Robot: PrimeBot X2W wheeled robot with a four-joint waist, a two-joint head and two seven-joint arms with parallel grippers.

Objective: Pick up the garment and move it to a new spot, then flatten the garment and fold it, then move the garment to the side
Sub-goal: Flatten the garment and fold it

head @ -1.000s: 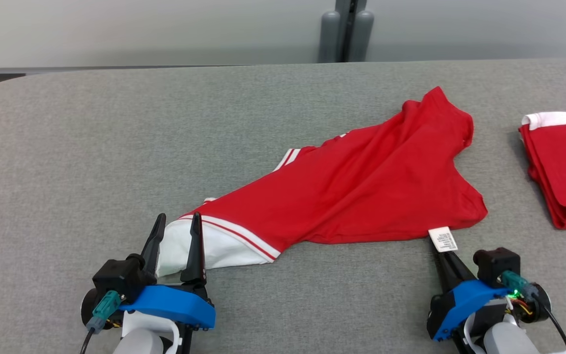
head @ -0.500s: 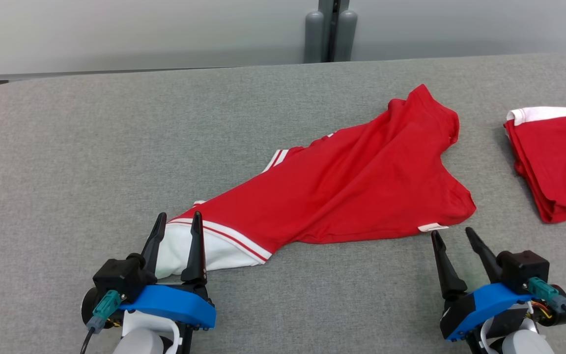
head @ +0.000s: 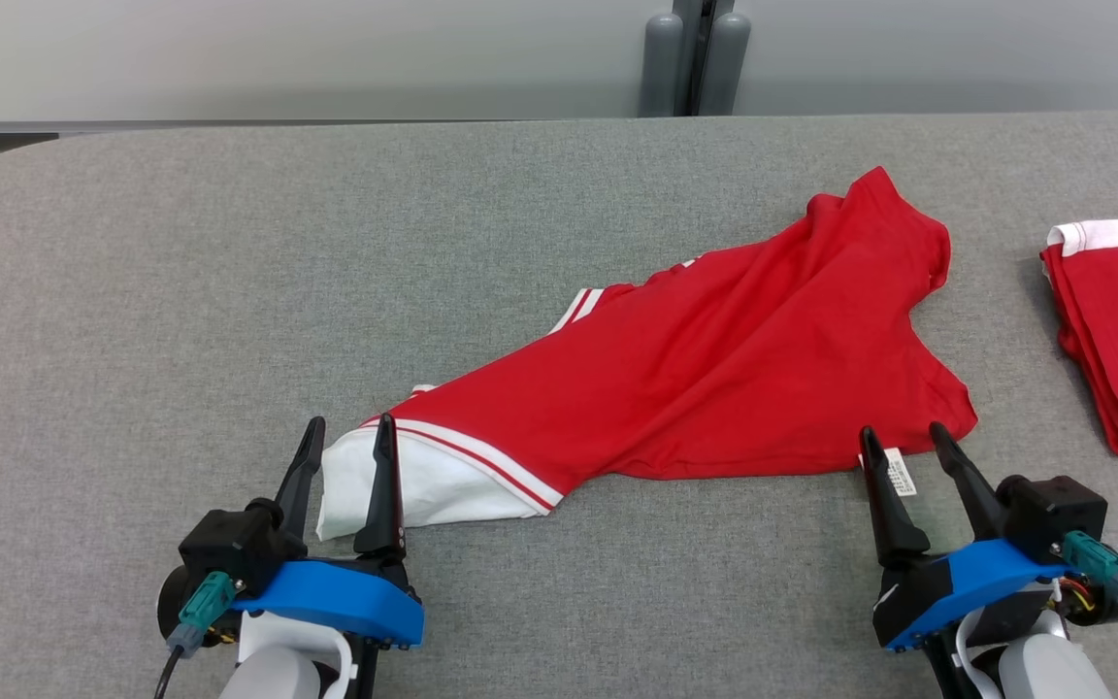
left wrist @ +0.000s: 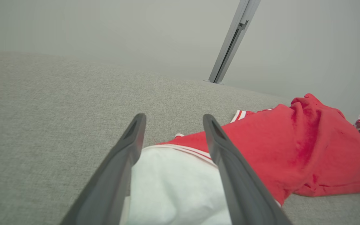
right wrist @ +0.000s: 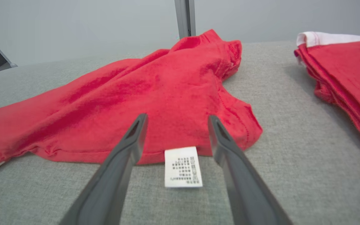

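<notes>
Head view: the garment (head: pixel 714 379) slants across the table (head: pixel 229 291), near-left to far-right, both tools spread wide. Left wrist view: its white end (left wrist: pixel 173 184) lies between the prongs of the left tool (left wrist: pixel 173 117). Right wrist view — the label (right wrist: pixel 183 167) lies inside the right tool (right wrist: pixel 177 116), nothing gripped.

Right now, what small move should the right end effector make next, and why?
Probably ease the right end effector forward over the hem of the crumpled red fabric shirt: its open fingers straddle the small white care label, tips barely at the hem, a thin hold for flattening.
</notes>
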